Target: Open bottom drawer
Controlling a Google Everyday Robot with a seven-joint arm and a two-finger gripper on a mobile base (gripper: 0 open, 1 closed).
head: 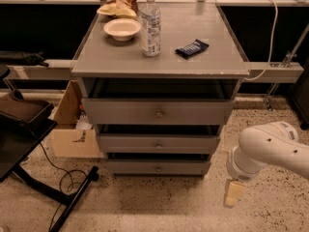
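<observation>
Gripper (232, 193) is hanging low near the floor, right of the bottom drawer (158, 167), not touching it; whether it is spread or closed cannot be told.

Robotics test area of office type. Indicated by speckled terrazzo floor (159, 204), loose cable (57, 178) across it, cardboard box (72, 137) beside grey drawer unit (125, 112), metal rail (43, 71) alongside. Staged on counter (203, 64): bowl (122, 29), water bottle (150, 23), wrapped bar (191, 48). End effector (231, 193) low at right, near floor, apart from unit.
</observation>
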